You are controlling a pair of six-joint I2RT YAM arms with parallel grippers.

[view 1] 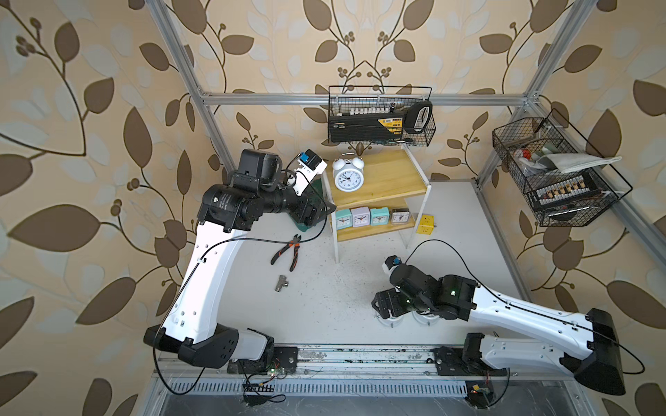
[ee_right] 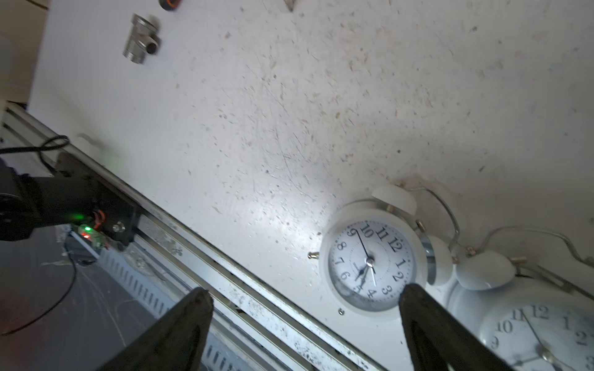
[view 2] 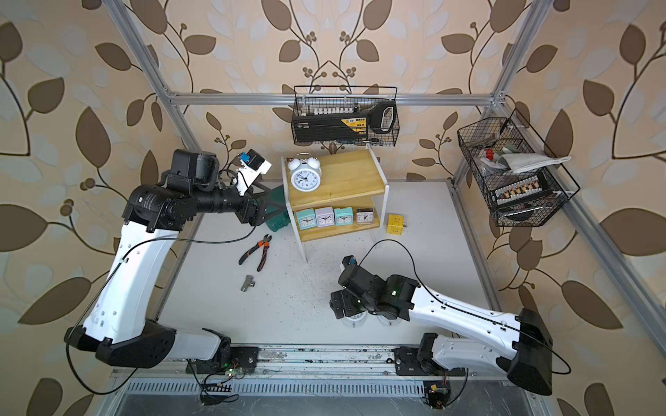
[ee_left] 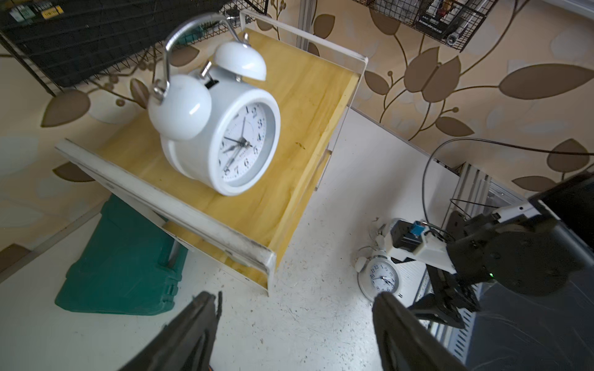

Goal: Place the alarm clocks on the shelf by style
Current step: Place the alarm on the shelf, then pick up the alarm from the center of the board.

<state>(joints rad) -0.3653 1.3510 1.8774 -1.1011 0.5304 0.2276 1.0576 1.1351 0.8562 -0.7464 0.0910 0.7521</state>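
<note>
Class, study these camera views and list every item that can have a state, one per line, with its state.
Left end effector: open, empty.
Right end effector: open, empty.
Shelved twin-bell clock: upright on top of the shelf.
Four square clocks: upright, in a row on the lower board.
Two table twin-bell clocks: not yet shelved.
Pliers: handles spread.

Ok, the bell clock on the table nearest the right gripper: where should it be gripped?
Probably by its round body: jaws across the rim of the clock on either side of the dial, coming at the dial side, which faces the open right gripper. The bells are domed and the wire handle thin, so both would slip. The second clock crowds the bell side; avoid it.
</note>
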